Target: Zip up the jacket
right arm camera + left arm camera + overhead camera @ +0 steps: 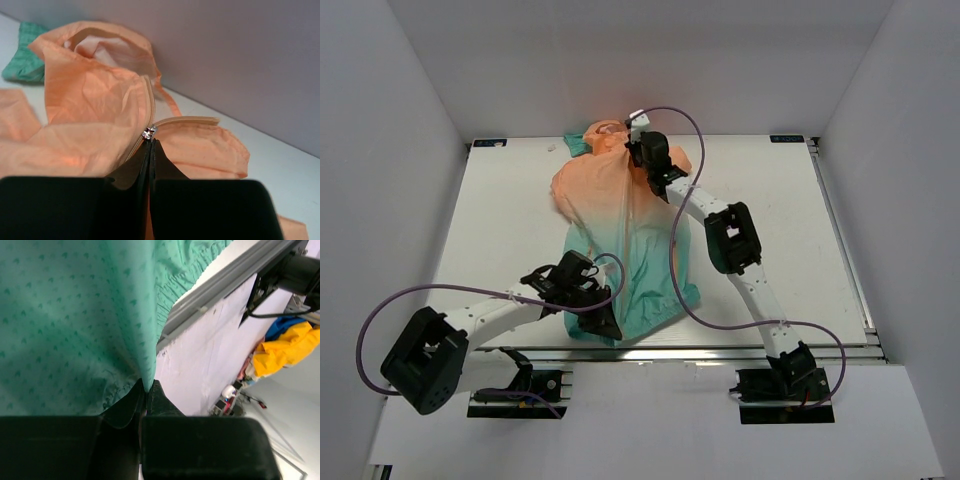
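Pinching the green bottom hem of the jacket (620,235), the left gripper (601,322) sits by the near edge of the tabletop (500,220), a little left of the middle. Its fingers (127,405) are closed tight on a fold of the green cloth.

The jacket lies in the middle of the tabletop. Its green end is at the near edge, and its orange end and hood (598,133) are at the far edge. The orange zipper (625,215) runs down the front between the two grippers.

At the far edge, just right of the hood, the right gripper (636,152) reaches down to the top of the jacket. Its fingers (131,170) are pressed together on the little silver zipper pull (149,132). Past the pull, the two orange collar edges stand apart.
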Motion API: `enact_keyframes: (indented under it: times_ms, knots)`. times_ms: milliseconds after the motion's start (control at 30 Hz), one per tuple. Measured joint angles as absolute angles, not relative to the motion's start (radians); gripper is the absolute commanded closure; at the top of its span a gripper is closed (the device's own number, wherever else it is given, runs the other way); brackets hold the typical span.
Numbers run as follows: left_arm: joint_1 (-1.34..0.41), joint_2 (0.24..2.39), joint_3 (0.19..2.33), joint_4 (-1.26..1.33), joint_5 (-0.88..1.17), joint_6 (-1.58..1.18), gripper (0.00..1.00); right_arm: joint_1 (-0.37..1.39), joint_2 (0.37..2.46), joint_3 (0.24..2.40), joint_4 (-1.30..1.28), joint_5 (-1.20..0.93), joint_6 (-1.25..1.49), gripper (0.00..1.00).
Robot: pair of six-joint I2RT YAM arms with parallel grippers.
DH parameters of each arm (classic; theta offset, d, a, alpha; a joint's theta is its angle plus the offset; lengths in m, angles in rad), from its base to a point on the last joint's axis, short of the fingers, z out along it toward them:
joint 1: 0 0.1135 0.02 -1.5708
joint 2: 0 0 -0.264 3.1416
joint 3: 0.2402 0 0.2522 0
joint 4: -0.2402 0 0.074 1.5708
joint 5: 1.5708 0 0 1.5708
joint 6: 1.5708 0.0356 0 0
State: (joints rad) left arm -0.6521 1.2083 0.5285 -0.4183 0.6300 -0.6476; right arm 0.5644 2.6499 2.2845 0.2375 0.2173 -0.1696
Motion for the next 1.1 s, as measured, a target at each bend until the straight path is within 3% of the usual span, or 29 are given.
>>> enact_keyframes:
  times_ms: [467, 1033, 1100]
  knots:
    - [-0.648, 1.197, 0.418, -0.426, 0.693, -0.652, 1.00, 0.498, 2.866, 2.408, 0.661, 0.193, -0.029, 1.00]
    - [-0.603, 1.124, 0.408, -0.480, 0.686, -0.628, 1.00, 0.447, 2.885, 2.399, 0.781, 0.015, 0.052, 1.00]
    - [-0.603, 1.159, 0.450, -0.534, 0.677, -0.624, 1.00, 0.440, 2.856, 2.341, 0.785, 0.000, 0.042, 0.67]
